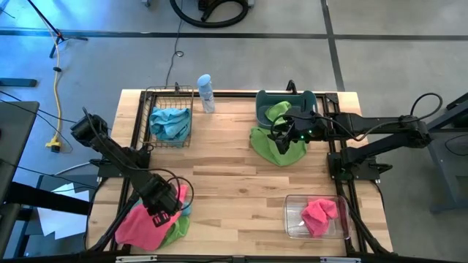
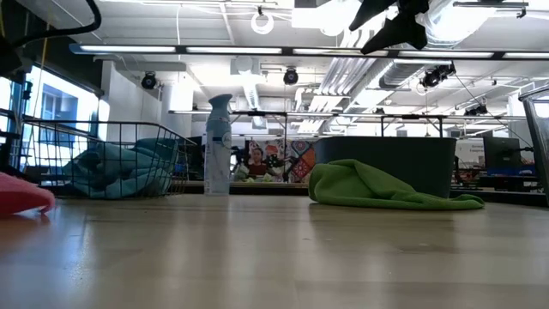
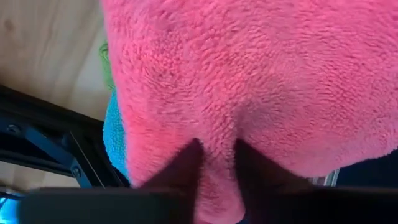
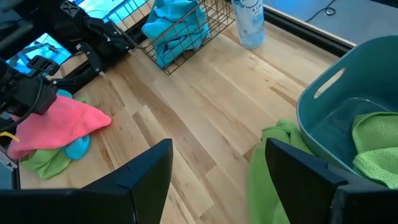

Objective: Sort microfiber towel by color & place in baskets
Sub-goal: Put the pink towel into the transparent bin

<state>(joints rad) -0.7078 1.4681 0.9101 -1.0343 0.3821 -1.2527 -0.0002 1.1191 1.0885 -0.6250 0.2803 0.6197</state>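
Note:
My left gripper is at the table's near left corner, shut on a pink towel. That towel lies over a lime green towel and a light blue one. My right gripper is open and empty. It hangs high above a second green towel, which lies on the table against the slate-blue tub. Another green towel lies in the tub. A blue towel lies in the black wire basket. A pink towel lies in the clear bin. My left gripper pinches a bunched fold of the pink towel between its two fingers. The cloth puckers in between them. The rest of the towel spreads out beyond the fingers, and in the right wrist view it rests on the green and blue towels.
A pale blue spray bottle stands at the far edge between the wire basket and the tub. Bare wood lies across the table's middle. The black frame rails run along the table's sides.

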